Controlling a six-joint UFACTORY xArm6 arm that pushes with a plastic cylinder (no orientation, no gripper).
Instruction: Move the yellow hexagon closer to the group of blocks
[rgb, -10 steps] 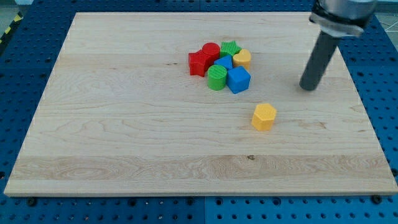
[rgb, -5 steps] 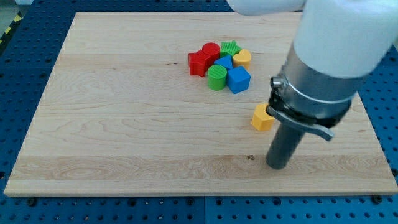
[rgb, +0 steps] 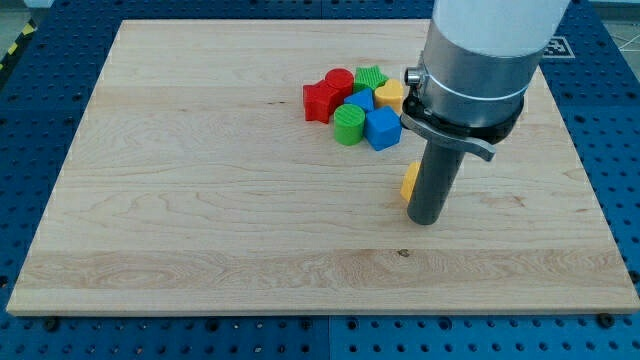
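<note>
my tip: (rgb: 425, 221) it's down on the counter (rgb: 200, 200), right of centre, nearer the near edge than the block group is. No hand on this rig, just a plain rod, so nothing to be wide, narrow or holding.
yellow hexagon: (rgb: 409, 180) mostly hidden behind the rod; only a sliver pokes out on the rod's left side, right against it, just above the tip in the view.
group of blocks: up and to the left of the hexagon, a small gap between them.
closest ones: blue cube (rgb: 383, 128), green cylinder (rgb: 349, 125).
further back: red star-ish block (rgb: 319, 101), red cylinder (rgb: 339, 82), green block (rgb: 371, 78), another yellow block (rgb: 389, 95), partly behind the arm.
</note>
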